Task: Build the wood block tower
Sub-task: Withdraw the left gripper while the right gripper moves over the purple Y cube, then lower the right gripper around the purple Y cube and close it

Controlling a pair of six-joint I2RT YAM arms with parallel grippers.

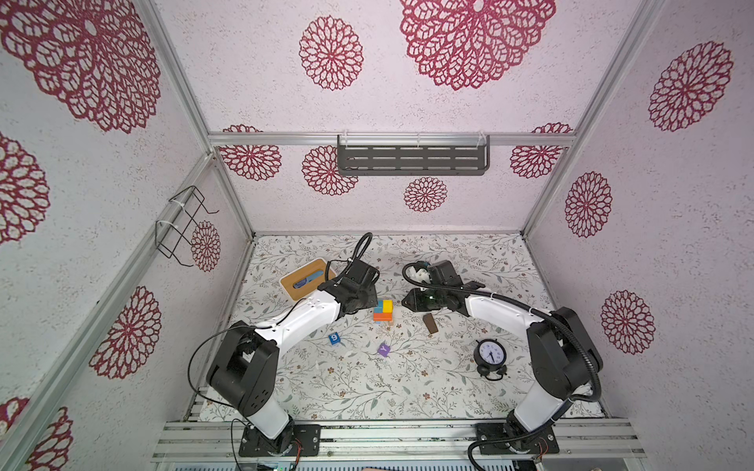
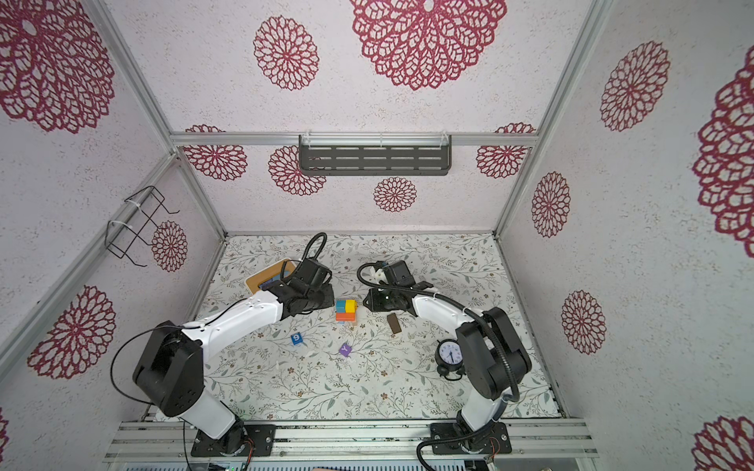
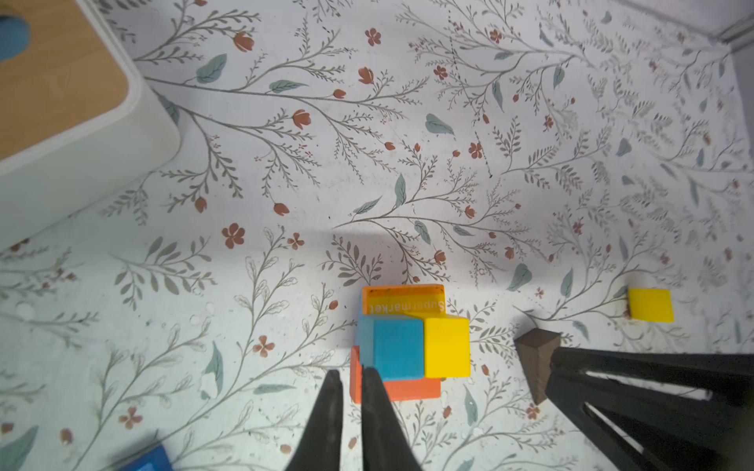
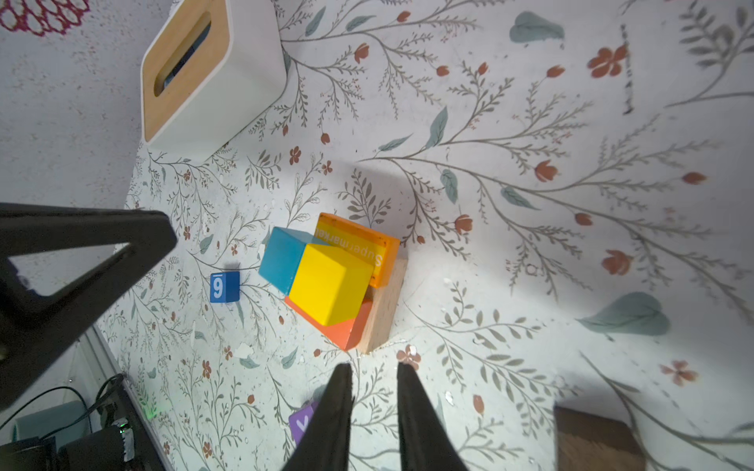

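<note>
The tower (image 1: 383, 310) stands mid-table: a tan base, orange blocks, then a teal cube (image 3: 398, 348) and a yellow cube (image 4: 330, 285) side by side on top. My left gripper (image 3: 351, 373) sits at the tower's left side, its jaws a narrow slit apart and empty, both fingers clear of the teal cube. On the tower's right, my right gripper (image 4: 374, 367) is open and empty, just short of the tan base. Loose wood blocks lie nearer the front: a blue "9" cube (image 1: 334, 338), a purple cube (image 1: 383, 350) and a dark brown bar (image 1: 430, 323).
A white box with a wooden lid (image 1: 306, 279) stands behind the left wrist. The black alarm clock (image 1: 491, 354) sits at the front right beside the right arm. A small yellow block (image 3: 650, 305) lies past the brown bar in the left wrist view.
</note>
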